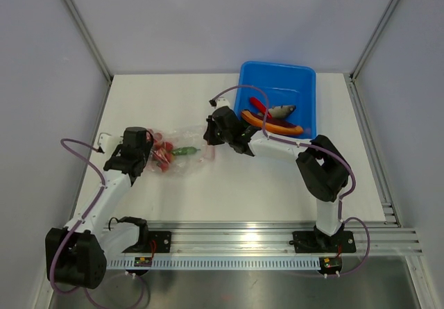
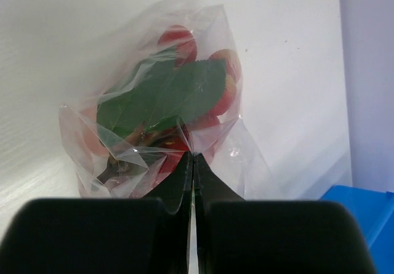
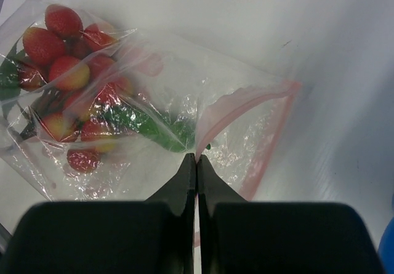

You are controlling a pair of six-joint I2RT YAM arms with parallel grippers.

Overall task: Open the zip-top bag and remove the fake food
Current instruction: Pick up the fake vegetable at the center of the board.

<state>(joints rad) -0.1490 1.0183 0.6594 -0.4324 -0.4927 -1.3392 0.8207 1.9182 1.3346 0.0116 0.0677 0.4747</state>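
The clear zip-top bag (image 1: 179, 155) hangs above the table, stretched between my two grippers. Inside it is fake food: a red berry bunch (image 3: 68, 52) with a green leaf (image 2: 166, 95), and a green piece (image 3: 157, 129). My left gripper (image 2: 192, 156) is shut on a fold of plastic at the bag's closed end. My right gripper (image 3: 196, 156) is shut on one lip of the pink zipper strip (image 3: 246, 101), and the mouth gapes a little. From above, the left gripper (image 1: 154, 148) is at the bag's left end and the right gripper (image 1: 209, 148) at its right end.
A blue plastic tub (image 1: 300, 80) stands at the back right, behind the right arm. It holds a grey fish (image 1: 282, 110), a red pepper (image 1: 258, 105) and an orange piece (image 1: 274, 125). White walls enclose the table on three sides.
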